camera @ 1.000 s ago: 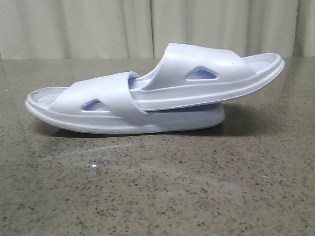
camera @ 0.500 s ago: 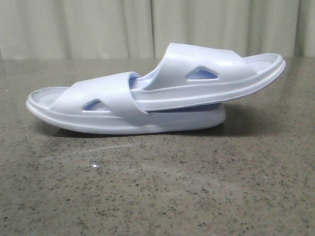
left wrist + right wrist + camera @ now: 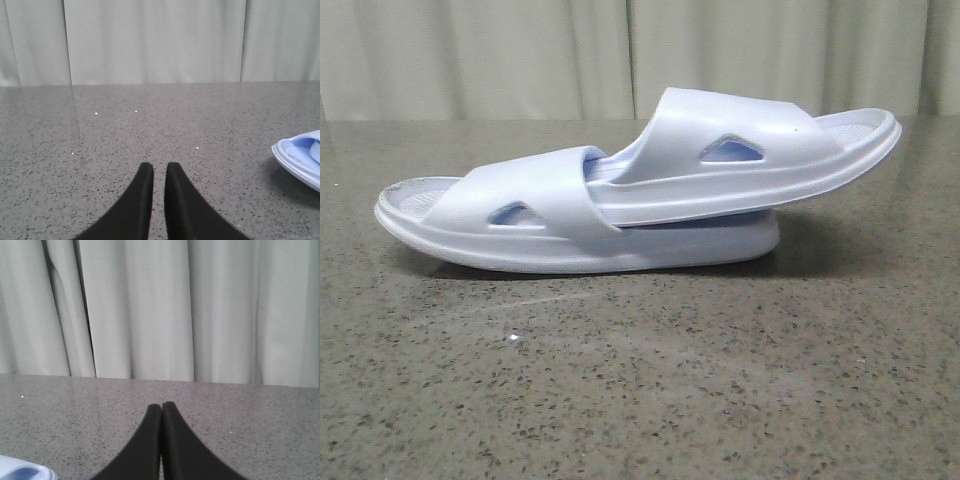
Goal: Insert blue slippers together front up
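Observation:
The two pale blue slippers lie nested in the middle of the table in the front view. The lower slipper rests flat on its sole. The heel of the upper slipper is pushed under the lower one's strap, and its toe rises to the right. No gripper touches them and none shows in the front view. My left gripper hovers over bare table, its fingers a narrow gap apart and empty, with one slipper end off to its side. My right gripper has its fingertips pressed together, and a slipper edge peeks in at a corner.
The speckled grey stone tabletop stretches around the slippers. A pale pleated curtain hangs behind the table's far edge.
The nested slippers have shifted very slightly to the right in the front view. Nothing else differs.

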Available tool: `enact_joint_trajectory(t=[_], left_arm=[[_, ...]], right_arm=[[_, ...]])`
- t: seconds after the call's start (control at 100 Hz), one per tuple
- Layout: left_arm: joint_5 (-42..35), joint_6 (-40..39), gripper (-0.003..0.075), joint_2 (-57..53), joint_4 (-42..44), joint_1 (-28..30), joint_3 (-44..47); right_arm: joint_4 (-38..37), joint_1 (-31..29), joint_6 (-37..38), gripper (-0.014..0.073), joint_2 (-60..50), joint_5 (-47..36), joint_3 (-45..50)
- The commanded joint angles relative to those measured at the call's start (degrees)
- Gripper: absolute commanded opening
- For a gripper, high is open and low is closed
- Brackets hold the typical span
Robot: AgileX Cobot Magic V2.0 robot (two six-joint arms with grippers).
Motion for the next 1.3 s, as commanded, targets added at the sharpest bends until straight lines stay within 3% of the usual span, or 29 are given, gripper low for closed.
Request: enact_joint_trajectory(t=[0.0, 1.07, 1.29], left_arm=[[-4.48, -0.86, 0.0016, -2.35, 0.95, -0.2, -0.32], [-4.48, -0.86, 0.0016, -2.34, 1.1, 2.08, 0.93], [-4.48, -0.86, 0.0016, -2.34, 1.1, 2.08, 0.93]], right_arm=[[-1.2, -0.05, -0.54, -0.0107, -0.06, -2.14, -1.52], [-1.11, -0.05, -0.54, -0.0107, -0.06, -2.22, -1.52], [-0.65, 10.57, -0.54, -0.0107, -0.05, -5.55, -1.36]])
